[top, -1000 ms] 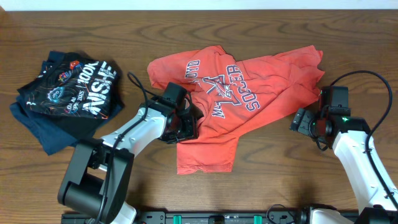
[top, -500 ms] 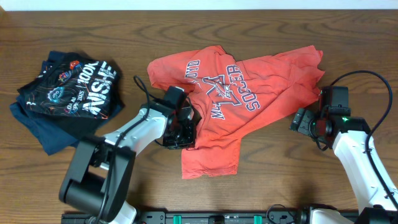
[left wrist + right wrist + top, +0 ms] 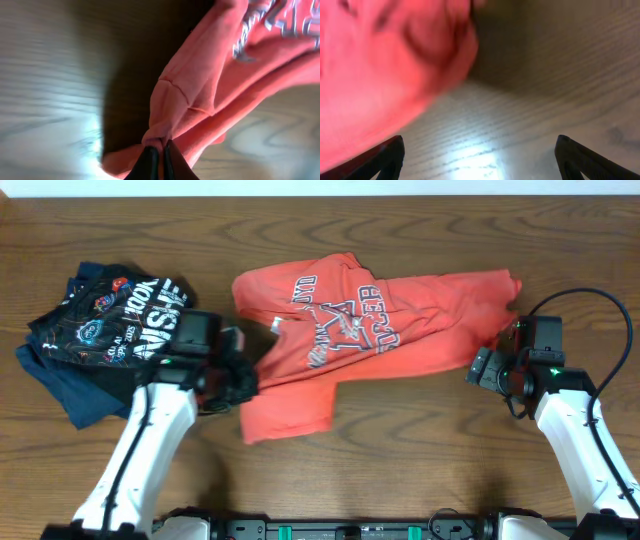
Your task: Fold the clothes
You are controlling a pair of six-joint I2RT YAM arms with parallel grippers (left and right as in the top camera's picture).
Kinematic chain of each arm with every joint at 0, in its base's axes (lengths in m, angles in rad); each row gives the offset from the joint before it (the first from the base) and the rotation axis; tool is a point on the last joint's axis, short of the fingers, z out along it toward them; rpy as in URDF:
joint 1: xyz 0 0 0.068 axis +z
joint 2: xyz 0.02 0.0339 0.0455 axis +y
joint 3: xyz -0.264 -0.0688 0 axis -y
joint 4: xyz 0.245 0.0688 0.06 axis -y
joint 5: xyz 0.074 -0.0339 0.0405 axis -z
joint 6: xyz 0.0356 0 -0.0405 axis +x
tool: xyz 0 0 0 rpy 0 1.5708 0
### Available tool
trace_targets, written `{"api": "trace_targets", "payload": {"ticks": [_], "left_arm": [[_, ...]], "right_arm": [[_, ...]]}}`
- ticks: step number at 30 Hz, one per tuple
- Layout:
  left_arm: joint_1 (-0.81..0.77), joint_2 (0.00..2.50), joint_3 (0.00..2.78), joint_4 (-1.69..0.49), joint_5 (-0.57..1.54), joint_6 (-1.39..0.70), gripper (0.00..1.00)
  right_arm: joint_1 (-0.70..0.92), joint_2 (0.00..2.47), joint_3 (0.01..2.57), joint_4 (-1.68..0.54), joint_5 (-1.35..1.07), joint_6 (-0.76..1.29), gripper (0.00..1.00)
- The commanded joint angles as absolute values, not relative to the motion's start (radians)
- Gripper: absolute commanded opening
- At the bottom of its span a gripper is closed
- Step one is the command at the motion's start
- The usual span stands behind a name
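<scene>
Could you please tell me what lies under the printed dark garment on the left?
Plain navy fabric sticks out beneath the printed garment; how many pieces lie there is covered.

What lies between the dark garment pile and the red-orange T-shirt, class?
In the overhead view, the left gripper, shut on the T-shirt, sits between it and the dark garment pile; otherwise bare table.

The left arm point(image 3: 150, 435) and the right arm point(image 3: 585, 430) both have white rounded shells with black joint housings. A thin black cable point(image 3: 590, 295) loops from the right arm's black wrist block, which carries a small green light point(image 3: 554, 370). The left gripper point(image 3: 161, 150) has slim, tapered black fingers point(image 3: 147, 162), and the right gripper point(image 3: 480, 150) is black too.
</scene>
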State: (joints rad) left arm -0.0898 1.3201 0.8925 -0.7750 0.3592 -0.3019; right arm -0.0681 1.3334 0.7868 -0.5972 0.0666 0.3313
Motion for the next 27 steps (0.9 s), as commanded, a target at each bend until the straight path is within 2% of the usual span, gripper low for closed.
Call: {"api": "trace_targets", "payload": {"ticks": [1,5,16,19,20,21,23,24,27], "left_arm": [[-0.034,1.298,0.888,-0.792,0.32,-0.293,0.06],[-0.016,1.3,0.888,-0.793,0.32,-0.292,0.06],[-0.016,1.3,0.888,-0.792,0.32,-0.293,0.06],[-0.016,1.3,0.888,-0.792,0.32,-0.293,0.06],[-0.016,1.3,0.888,-0.792,0.32,-0.293,0.06],[-0.016,1.3,0.888,-0.793,0.32,-0.293,0.06],[-0.016,1.3,0.888,-0.793,0.32,-0.293,0.06],[-0.016,1.3,0.888,-0.792,0.32,-0.293,0.06],[-0.016,1.3,0.888,-0.793,0.32,-0.293,0.06]], "right_arm": [[-0.073,1.36,0.787,-0.538,0.051,0.308,0.95],[-0.073,1.424,0.787,-0.443,-0.042,0.268,0.94],[-0.072,1.641,0.787,-0.377,-0.096,0.249,0.91],[-0.072,1.682,0.787,-0.324,-0.119,0.238,0.86],[-0.072,1.694,0.787,-0.307,-0.126,0.238,0.82],[-0.072,1.706,0.787,-0.287,-0.142,0.238,0.66],[-0.071,1.721,0.787,-0.256,-0.173,0.238,0.2],[-0.071,1.723,0.787,-0.247,-0.184,0.238,0.01],[-0.071,1.716,0.787,-0.236,-0.189,0.238,0.01]]}}
